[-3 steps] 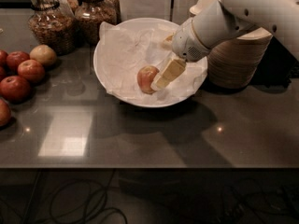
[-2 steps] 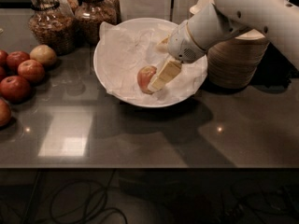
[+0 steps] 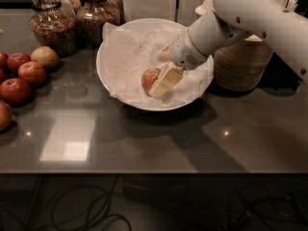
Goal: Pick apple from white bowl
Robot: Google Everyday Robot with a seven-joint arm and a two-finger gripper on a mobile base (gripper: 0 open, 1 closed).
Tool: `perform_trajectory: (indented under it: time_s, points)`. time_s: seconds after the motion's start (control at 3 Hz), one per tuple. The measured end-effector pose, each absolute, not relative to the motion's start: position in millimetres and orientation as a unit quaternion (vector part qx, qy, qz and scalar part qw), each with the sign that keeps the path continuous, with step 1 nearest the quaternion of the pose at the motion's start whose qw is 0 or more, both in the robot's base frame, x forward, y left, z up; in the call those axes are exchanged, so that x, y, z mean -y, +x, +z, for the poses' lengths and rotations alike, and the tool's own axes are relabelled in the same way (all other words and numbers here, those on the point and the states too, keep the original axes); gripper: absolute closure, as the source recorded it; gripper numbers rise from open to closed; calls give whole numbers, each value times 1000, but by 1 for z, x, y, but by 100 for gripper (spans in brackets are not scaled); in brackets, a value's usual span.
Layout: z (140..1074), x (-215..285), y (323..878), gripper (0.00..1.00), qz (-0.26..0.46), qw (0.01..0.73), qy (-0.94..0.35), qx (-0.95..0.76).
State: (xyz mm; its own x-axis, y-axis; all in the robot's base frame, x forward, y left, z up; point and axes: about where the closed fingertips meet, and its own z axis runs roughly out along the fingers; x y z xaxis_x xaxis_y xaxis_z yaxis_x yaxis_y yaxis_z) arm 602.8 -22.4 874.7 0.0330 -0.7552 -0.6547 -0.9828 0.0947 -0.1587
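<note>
Far left of the fingers [image 3: 166, 81], well apart from them, a group of red apples [image 3: 19, 81] and one pale fruit [image 3: 44, 57] lie on the dark table [image 3: 144, 148]. Two glass jars [image 3: 53, 25] stand behind them. The white bowl [image 3: 103, 76], lined with crumpled paper [image 3: 130, 52], holds the apple [image 3: 148, 79], which rests on the paper at the near finger's left side. The gripper [image 3: 160, 70] reaches down into the bowl with its fingers set apart. The near one is laid against the apple's right flank, and the far one shows only as a tan tip behind. Right of the fingers, outside the bowl, stands a stack of beige bowls [image 3: 243, 64] under the white arm [image 3: 260, 13].
</note>
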Motion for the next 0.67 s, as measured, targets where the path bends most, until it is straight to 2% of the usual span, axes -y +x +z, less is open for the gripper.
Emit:
perform_trajectory:
  time_s: [0.67]
  points:
    - [867, 19, 599, 29, 191, 303, -649, -671]
